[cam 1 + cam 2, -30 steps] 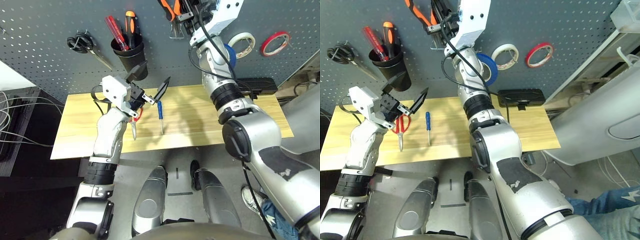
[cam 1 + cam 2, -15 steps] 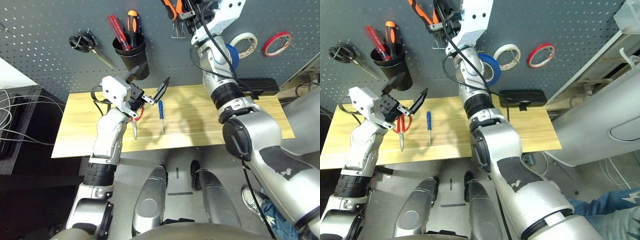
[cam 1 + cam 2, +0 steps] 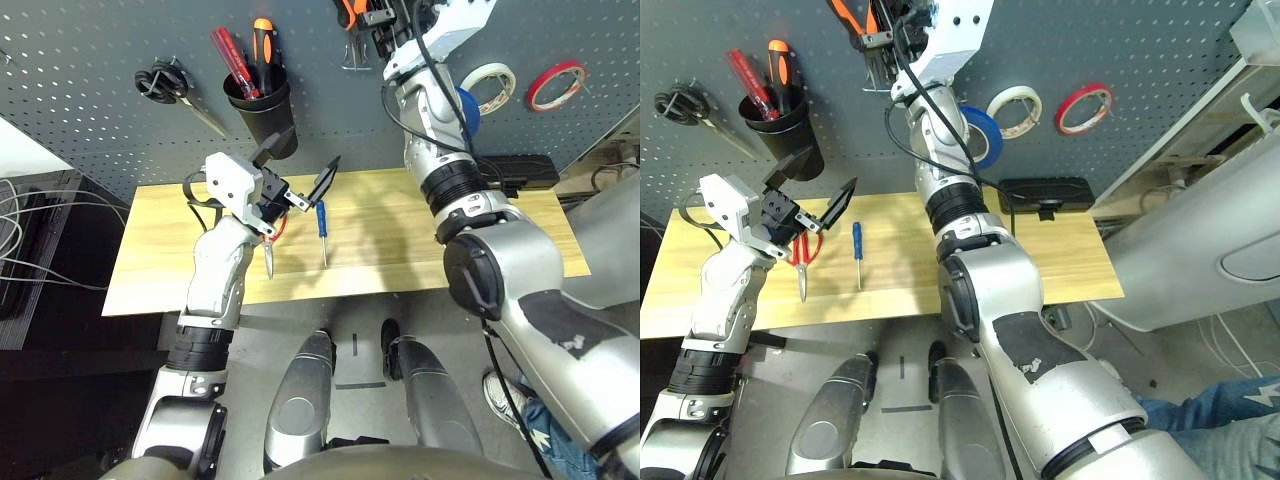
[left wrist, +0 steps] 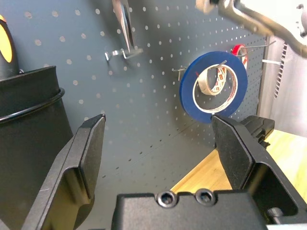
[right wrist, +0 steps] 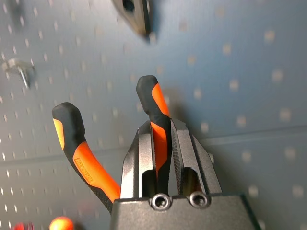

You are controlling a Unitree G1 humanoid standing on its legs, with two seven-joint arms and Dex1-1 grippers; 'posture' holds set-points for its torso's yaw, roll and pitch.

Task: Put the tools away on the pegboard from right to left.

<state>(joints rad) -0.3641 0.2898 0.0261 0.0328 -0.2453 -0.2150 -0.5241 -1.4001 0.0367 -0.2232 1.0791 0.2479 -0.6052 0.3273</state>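
Gripping pliers point(image 5: 158, 115) handle, right pincer point(image 5: 170, 143) against pegboard point(image 5: 249, 72)

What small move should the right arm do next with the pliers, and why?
Probably ease the pliers onto the metal hook and only then open. The right gripper has its jaws shut on one handle, high against the pegboard; the blue tape roll already hangs.

Black cup point(image 3: 262, 108) crowding left gripper point(image 3: 302, 175), bare tabletop point(image 3: 400, 240) rightward
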